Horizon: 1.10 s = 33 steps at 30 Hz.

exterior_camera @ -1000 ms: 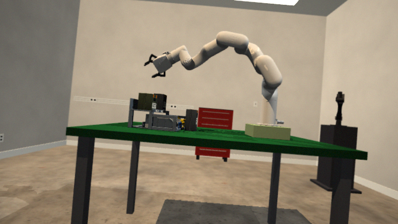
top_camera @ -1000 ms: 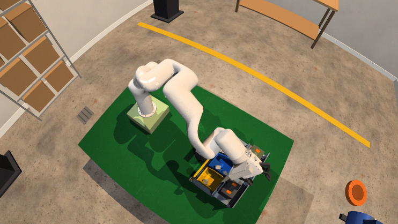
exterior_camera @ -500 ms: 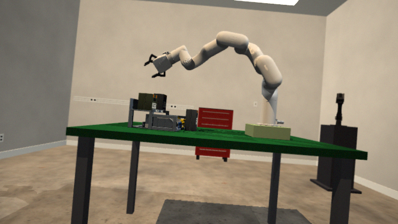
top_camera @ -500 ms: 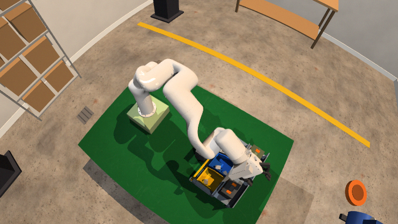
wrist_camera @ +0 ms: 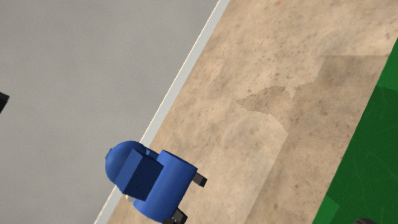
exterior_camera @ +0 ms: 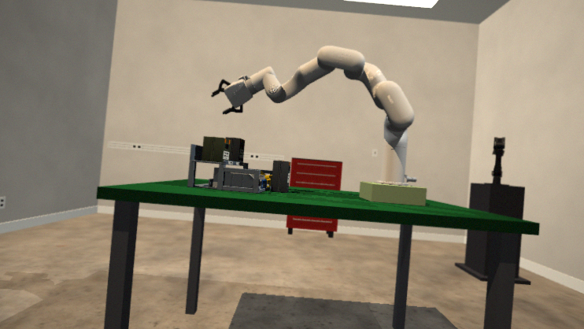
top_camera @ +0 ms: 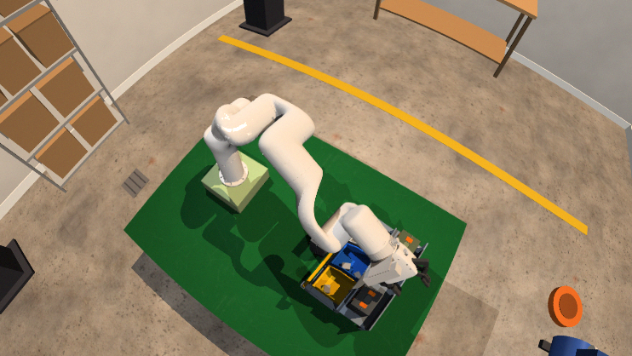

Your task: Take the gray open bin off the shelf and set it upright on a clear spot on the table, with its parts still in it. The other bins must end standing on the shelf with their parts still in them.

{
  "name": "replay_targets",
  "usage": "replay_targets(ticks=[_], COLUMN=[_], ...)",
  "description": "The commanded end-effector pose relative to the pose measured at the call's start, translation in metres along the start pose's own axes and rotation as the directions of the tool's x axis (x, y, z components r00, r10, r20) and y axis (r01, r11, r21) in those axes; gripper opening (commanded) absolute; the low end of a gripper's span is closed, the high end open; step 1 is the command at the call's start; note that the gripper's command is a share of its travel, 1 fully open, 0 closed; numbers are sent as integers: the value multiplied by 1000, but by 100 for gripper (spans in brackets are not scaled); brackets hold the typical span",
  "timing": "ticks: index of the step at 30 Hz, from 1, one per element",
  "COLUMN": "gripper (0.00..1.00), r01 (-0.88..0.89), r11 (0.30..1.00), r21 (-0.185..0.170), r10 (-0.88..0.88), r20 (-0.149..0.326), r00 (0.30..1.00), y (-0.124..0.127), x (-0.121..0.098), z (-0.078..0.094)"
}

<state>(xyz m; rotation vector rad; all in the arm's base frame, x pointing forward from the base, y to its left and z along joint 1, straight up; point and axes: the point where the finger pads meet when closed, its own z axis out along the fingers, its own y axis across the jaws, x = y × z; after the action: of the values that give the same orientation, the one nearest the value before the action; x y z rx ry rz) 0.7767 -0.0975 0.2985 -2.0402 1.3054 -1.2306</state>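
A small grey shelf (top_camera: 362, 277) stands on the green table near its corner. It holds a blue bin (top_camera: 352, 261), a yellow bin (top_camera: 331, 284), an olive bin (top_camera: 409, 238) and a dark gray open bin (top_camera: 364, 301) with orange parts in it. In the side view the olive bin (exterior_camera: 213, 149) and the dark gray bin (exterior_camera: 235, 149) stand on the upper level. My gripper (top_camera: 425, 270) (exterior_camera: 219, 101) is open and empty. It hangs high above the shelf's outer side, well apart from every bin. The wrist view shows no bin.
The arm's base sits on a pale block (top_camera: 235, 181) at the table's other end. A dark box (exterior_camera: 281, 175) stands beside the shelf toward the base. The wrist view shows floor, a blue machine (wrist_camera: 150, 180) and the table edge (wrist_camera: 370, 170).
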Motion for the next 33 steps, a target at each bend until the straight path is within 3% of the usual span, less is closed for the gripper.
replay_targets(ticks=[1, 11, 33], gripper=[100, 100, 100], r01=[0, 0, 0], r11=[1000, 1000, 1000], r21=[5, 5, 4], r10=[0, 0, 0], r20=[-3, -3, -3], r00=[1000, 1000, 1000], y=[-3, -1, 28], x=[2, 1, -14], z=[-1, -4, -57])
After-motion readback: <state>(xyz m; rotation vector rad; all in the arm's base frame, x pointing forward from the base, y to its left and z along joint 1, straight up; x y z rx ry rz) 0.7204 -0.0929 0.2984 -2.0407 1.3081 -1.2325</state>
